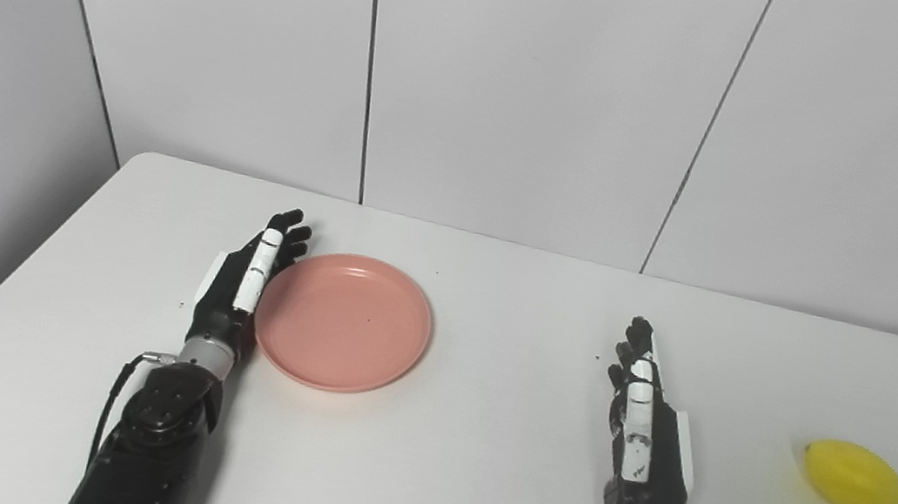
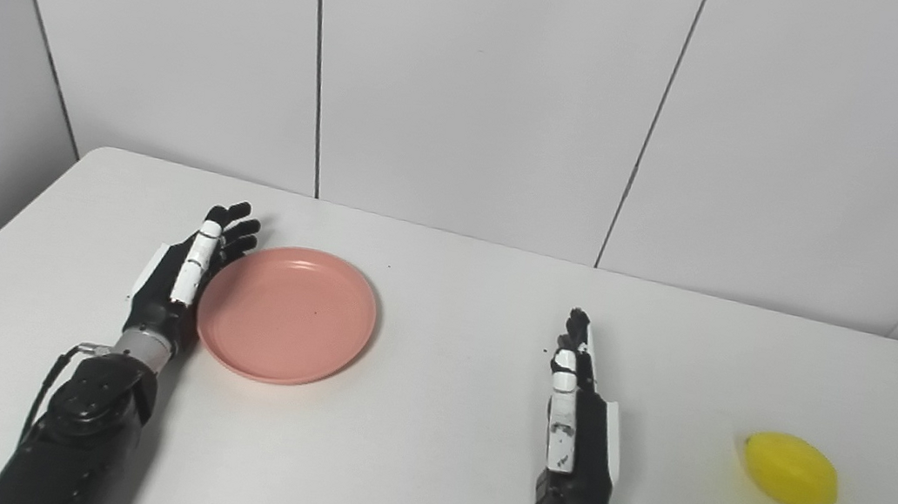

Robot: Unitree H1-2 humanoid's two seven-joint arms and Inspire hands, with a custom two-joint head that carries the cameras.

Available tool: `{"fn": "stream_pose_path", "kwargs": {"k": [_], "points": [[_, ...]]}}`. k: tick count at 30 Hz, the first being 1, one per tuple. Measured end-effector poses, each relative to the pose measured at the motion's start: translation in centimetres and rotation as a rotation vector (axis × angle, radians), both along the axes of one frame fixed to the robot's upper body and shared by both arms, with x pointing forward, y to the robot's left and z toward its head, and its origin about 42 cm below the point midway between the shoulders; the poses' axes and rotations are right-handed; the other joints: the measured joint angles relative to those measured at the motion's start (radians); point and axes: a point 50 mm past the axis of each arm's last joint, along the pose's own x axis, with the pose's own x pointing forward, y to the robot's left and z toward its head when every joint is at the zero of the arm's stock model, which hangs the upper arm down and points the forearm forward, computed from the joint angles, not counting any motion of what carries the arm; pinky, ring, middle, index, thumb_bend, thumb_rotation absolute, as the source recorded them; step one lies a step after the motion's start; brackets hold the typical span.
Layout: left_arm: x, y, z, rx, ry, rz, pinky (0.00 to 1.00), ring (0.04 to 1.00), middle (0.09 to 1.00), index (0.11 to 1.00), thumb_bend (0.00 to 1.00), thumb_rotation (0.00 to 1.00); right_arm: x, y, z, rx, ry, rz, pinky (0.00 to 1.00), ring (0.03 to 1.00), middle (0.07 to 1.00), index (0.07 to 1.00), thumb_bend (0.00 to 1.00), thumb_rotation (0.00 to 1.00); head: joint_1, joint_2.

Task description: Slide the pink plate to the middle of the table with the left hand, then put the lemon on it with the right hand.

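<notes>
A round pink plate (image 1: 344, 322) lies flat on the white table (image 1: 469, 483), left of its middle. My left hand (image 1: 245, 280) stands on edge with fingers straight, its palm side pressed against the plate's left rim. It holds nothing. A yellow lemon (image 1: 853, 478) rests on the table at the far right, near the edge. My right hand (image 1: 644, 429) is open, edge-down with fingers extended, well to the left of the lemon and apart from it.
White wall panels (image 1: 524, 95) rise right behind the table's far edge. The table's rounded left corner (image 1: 141, 160) is just behind the left hand. Bare tabletop lies between the plate and the right hand.
</notes>
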Motion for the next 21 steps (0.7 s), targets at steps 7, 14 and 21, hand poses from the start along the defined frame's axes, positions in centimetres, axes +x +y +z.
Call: {"fn": "stream_pose_path", "kwargs": {"k": [7, 14, 21], "points": [[-0.4, -1.9, 0.1, -0.021, 0.007, -0.035, 0.92, 0.898, 0.883, 0.869, 0.63, 1.00, 0.1, -0.4, 0.3, -0.014, 0.027, 0.001, 1.00, 1.000, 1.000, 0.990, 0.72, 1.00, 0.015, 0.008], [-0.7, -3.2, 0.0, 0.015, 0.007, -0.072, 0.95, 0.900, 0.887, 0.878, 0.62, 1.00, 0.1, -0.6, 0.3, -0.020, 0.029, -0.001, 1.00, 1.000, 1.000, 0.991, 0.70, 1.00, 0.015, 0.017], [-1.7, -5.3, -0.2, 0.030, -0.004, -0.118, 0.92, 0.898, 0.887, 0.877, 0.63, 1.00, 0.1, -0.7, 0.3, -0.022, 0.029, -0.008, 1.00, 1.000, 1.000, 0.988, 0.72, 1.00, 0.011, 0.023]]}}
